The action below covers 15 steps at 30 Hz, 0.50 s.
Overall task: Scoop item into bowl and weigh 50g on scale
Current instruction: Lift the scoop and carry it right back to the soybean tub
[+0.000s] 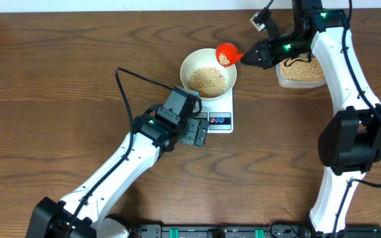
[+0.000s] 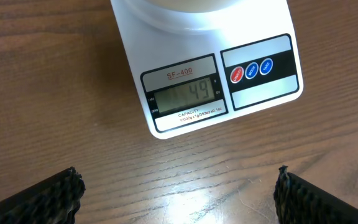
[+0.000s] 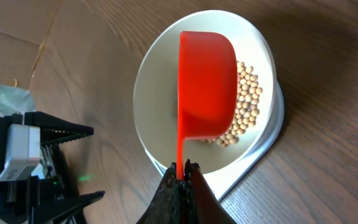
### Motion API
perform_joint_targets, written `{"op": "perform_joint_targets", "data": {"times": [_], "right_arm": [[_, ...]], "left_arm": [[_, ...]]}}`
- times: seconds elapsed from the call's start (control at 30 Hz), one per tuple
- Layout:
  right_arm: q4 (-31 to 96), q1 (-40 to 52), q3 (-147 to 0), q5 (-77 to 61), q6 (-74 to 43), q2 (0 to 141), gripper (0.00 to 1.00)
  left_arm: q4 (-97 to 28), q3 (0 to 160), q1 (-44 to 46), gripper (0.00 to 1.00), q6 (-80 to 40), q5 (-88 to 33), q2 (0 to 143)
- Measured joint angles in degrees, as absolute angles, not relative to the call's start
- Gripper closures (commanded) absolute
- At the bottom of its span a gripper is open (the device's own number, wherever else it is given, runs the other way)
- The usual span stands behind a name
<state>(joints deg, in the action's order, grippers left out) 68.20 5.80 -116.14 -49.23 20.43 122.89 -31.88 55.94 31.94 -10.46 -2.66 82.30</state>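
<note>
The white bowl (image 1: 208, 71) stands on the white scale (image 1: 218, 110) and holds a heap of beige beans (image 1: 207, 80). The scale's display (image 2: 185, 98) reads 49. My right gripper (image 1: 247, 58) is shut on the handle of a red scoop (image 1: 226, 54), which hangs over the bowl's right rim with a few beans in it. In the right wrist view the scoop (image 3: 205, 87) is tipped on its side above the bowl (image 3: 154, 93). My left gripper (image 1: 202, 137) is open, over the table just in front of the scale, nothing between its fingertips (image 2: 61, 190).
A clear plastic tub (image 1: 301, 71) of beans sits at the back right, under the right arm. The scale's red and blue buttons (image 2: 252, 70) face the left gripper. The left arm crosses the table from the front left.
</note>
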Motion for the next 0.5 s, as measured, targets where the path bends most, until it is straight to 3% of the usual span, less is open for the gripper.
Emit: {"op": "perform_joint_targets", "data": {"times": [0.5], "right_arm": [[68.36,5.26,-116.14,-49.58,19.90,122.91,0.99]], "left_arm": [[-31.88,55.94,31.94,0.00,-10.46,-2.66,82.30]]}}
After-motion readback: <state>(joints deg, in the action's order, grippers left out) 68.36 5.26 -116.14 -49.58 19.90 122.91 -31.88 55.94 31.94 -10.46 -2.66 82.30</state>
